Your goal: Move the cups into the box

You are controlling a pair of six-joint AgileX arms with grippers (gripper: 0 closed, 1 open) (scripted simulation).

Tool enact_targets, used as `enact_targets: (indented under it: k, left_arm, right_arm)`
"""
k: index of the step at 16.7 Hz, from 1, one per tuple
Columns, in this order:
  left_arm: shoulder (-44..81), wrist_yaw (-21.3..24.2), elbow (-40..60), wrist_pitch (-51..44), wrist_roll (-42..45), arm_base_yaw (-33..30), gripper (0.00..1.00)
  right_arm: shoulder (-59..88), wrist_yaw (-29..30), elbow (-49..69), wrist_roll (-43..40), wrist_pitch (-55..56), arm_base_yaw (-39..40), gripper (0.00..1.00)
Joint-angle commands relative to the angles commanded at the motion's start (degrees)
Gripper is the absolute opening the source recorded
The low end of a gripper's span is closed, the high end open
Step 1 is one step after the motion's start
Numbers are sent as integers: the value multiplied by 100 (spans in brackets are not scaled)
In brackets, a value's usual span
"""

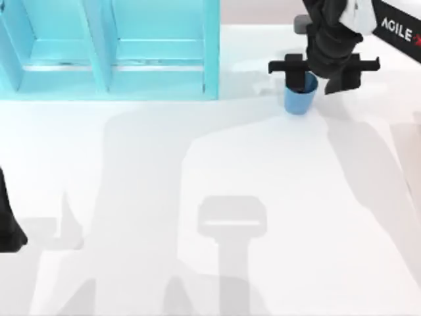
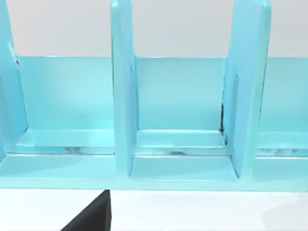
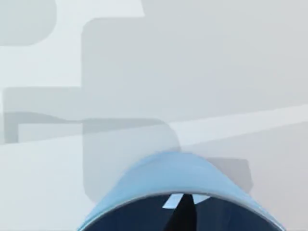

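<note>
Cup (image 1: 300, 99) upright on table (image 1: 263, 171) at far right, just right of box (image 1: 158, 66), right gripper (image 1: 309, 76) closed on its rim; judged light, rigid, smooth-walled, best pinched at rim; left arm (image 1: 10, 227) parked at left edge.
</note>
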Motion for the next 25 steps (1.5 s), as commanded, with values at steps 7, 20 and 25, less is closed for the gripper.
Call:
enact_targets:
  k: [7,20,25]
  left_arm:
    - [0,0,0,0,0,0,100]
    - [0,0,0,0,0,0,100]
    - [0,0,0,0,0,0,100]
  right_arm:
    - [0,0,0,0,0,0,0]
    - [-282,-199,761,-708,-1117,-574,0]
    - [-571,-338,1241,-1053,-1740,-1084,0]
